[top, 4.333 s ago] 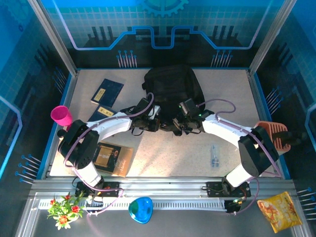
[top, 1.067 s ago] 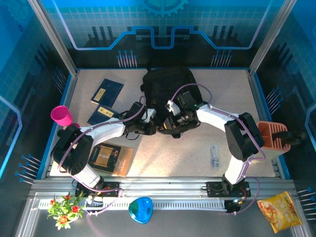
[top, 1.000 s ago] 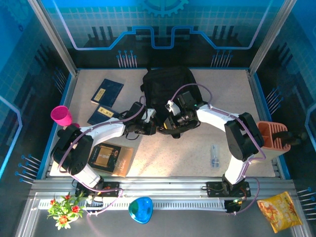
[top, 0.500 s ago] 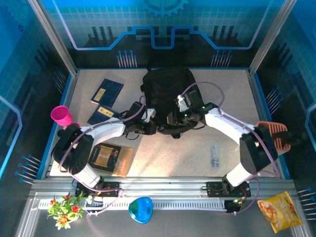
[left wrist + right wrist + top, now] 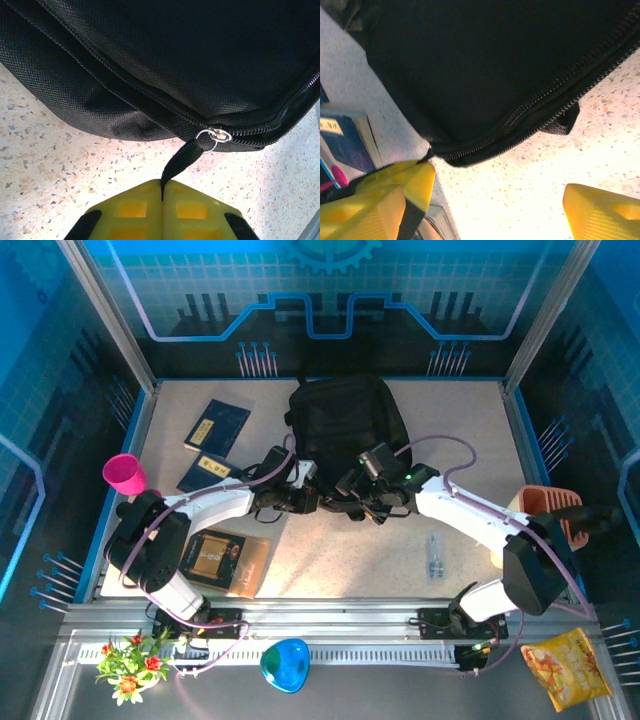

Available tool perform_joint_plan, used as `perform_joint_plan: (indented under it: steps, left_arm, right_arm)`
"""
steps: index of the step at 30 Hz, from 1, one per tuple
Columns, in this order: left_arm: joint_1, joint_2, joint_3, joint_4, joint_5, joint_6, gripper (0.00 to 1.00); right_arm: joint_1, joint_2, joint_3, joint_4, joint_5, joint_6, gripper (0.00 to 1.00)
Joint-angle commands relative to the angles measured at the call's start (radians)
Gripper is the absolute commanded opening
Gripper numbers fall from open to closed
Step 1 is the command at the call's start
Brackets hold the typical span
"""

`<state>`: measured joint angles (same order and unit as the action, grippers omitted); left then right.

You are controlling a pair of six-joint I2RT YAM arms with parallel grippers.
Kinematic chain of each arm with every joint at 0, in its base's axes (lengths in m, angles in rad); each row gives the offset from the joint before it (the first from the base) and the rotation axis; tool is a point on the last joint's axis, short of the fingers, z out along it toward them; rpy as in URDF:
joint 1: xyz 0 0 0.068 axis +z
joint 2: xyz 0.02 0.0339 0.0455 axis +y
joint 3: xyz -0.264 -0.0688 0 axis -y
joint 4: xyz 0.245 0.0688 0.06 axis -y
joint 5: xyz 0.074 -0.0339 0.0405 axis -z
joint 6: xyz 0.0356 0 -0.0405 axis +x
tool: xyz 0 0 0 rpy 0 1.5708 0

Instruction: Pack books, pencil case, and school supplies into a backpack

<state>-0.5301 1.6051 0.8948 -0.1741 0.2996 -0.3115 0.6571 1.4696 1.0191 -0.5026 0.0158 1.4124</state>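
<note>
right claw (image 5: pixel 490 205) newly wide open by the backpack (image 5: pixel 470 75), left claw (image 5: pixel 162 192) tight on its zipper pull (image 5: pixel 182 156)

- There's the left arm (image 5: pixel 215 502), stretched low from the near-left corner of the tabletop (image 5: pixel 330 560) toward its middle.
- The left gripper (image 5: pixel 162 186) is clamped tight, yellow fingers pressed together on a black zipper pull strap (image 5: pixel 181 157).
- The right arm (image 5: pixel 470 515) bends in from the near-right corner, elbow out toward the right edge.
- The right gripper (image 5: pixel 485 200) has its jaws spread wide, gripping nothing, just beside the left one.
</note>
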Motion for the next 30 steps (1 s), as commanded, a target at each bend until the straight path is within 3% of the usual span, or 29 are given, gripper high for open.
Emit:
perform_joint_plan:
  steps: [1,4,7,12,15,19,26,30]
  left_arm:
    - [-0.003,0.003,0.003,0.014,0.032,0.027,0.00]
    - [-0.003,-0.002,0.002,0.016,0.035,0.025,0.00]
    - [-0.003,-0.006,0.000,0.008,0.033,0.025,0.00]
    - [-0.004,-0.031,-0.021,-0.010,-0.009,0.017,0.00]
    - [-0.002,-0.061,-0.040,-0.004,-0.051,0.000,0.00]
    - [0.002,-0.082,-0.057,-0.002,-0.148,-0.037,0.00]
    - [0.010,-0.048,-0.042,-0.037,-0.284,-0.091,0.00]
    - [-0.002,-0.114,-0.032,0.018,-0.176,-0.062,0.00]
  right_arm:
    - [0.012,0.078,0.031,0.034,0.034,0.137,0.84]
    - [0.012,0.150,0.063,0.051,0.015,0.146,0.77]
    - [0.008,0.192,0.063,0.068,0.021,0.158,0.64]
    - [-0.019,0.193,0.016,0.115,0.019,0.153,0.29]
    - [-0.030,0.160,-0.017,0.111,0.050,0.150,0.14]
    - [-0.043,0.101,-0.070,0.131,0.081,0.144,0.06]
    - [-0.053,0.034,-0.099,0.184,0.087,0.096,0.04]
    - [-0.067,0.058,-0.094,0.204,0.051,0.076,0.04]
